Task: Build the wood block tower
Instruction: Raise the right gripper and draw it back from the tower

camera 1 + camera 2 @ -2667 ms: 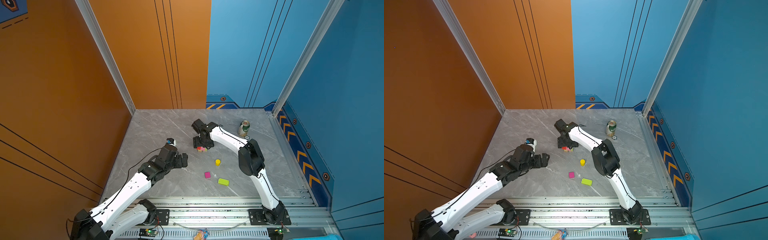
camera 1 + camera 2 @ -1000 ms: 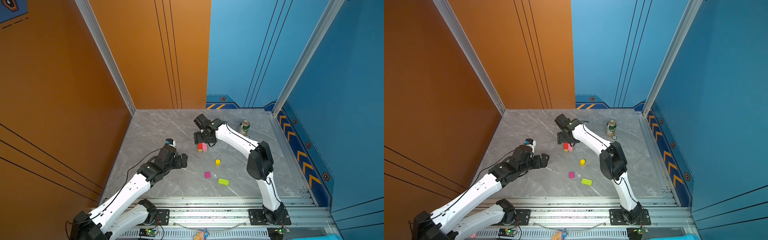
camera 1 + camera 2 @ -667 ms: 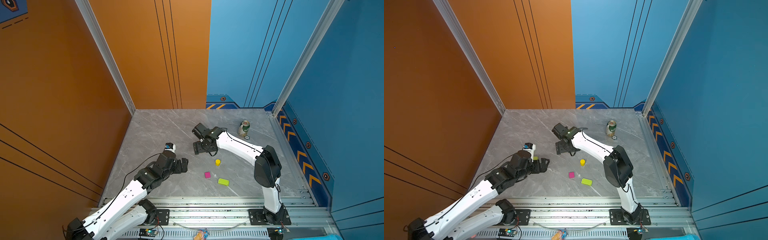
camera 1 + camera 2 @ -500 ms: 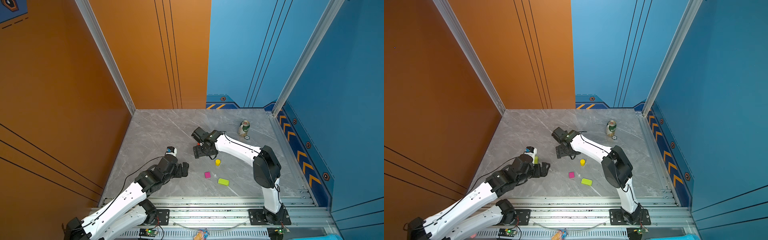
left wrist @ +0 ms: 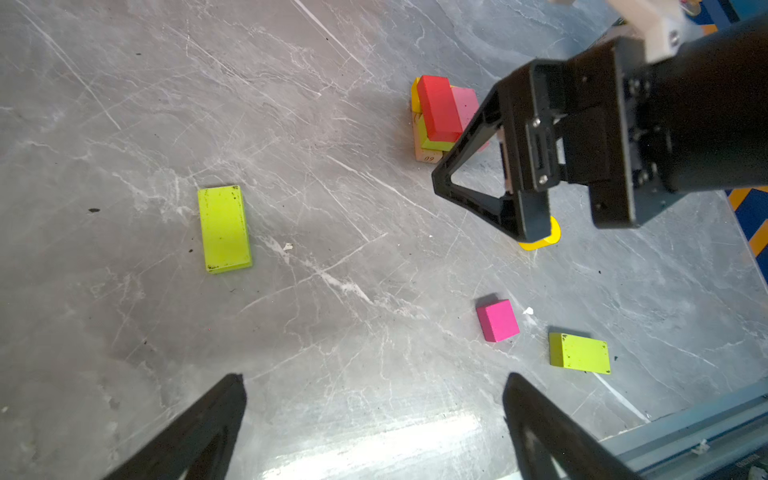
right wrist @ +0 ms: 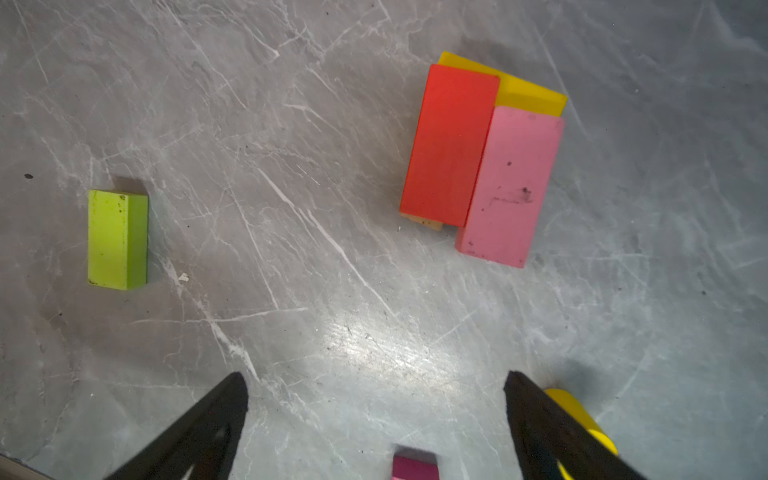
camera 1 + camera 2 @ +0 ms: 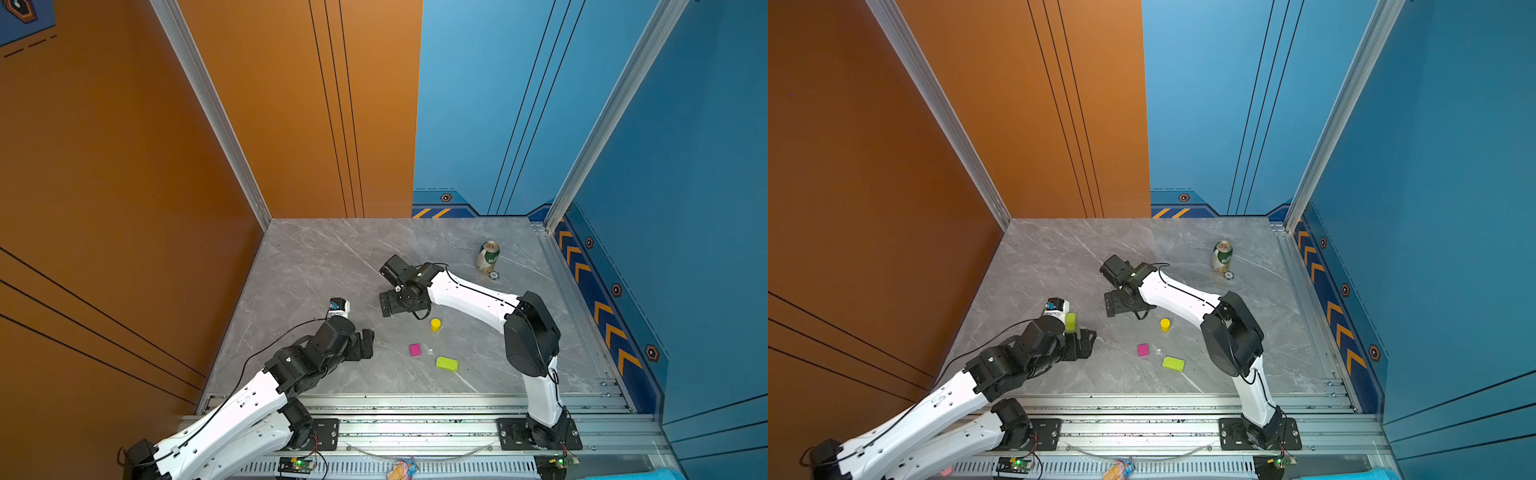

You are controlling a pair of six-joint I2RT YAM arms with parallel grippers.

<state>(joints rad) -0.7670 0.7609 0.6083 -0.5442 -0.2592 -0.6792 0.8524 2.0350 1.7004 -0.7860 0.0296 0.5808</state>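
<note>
near the bench [image 7: 332, 249] front edge: lime slab [image 7: 446, 363], cube [image 7: 414, 349], cylinder [image 7: 435, 324] loose. left gripper [image 5: 374, 376] jaws apart, empty. right gripper [image 6: 374, 374] jaws apart, empty, beside mid-bench tower [image 6: 449, 145]; pink block [image 6: 509, 187] looks overhung. advise lifting straight clear, avoiding it.

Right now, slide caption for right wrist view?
Open right gripper near partial tower, red block and pink block topmost; lime-green block, yellow cylinder, magenta cube loose.
</note>
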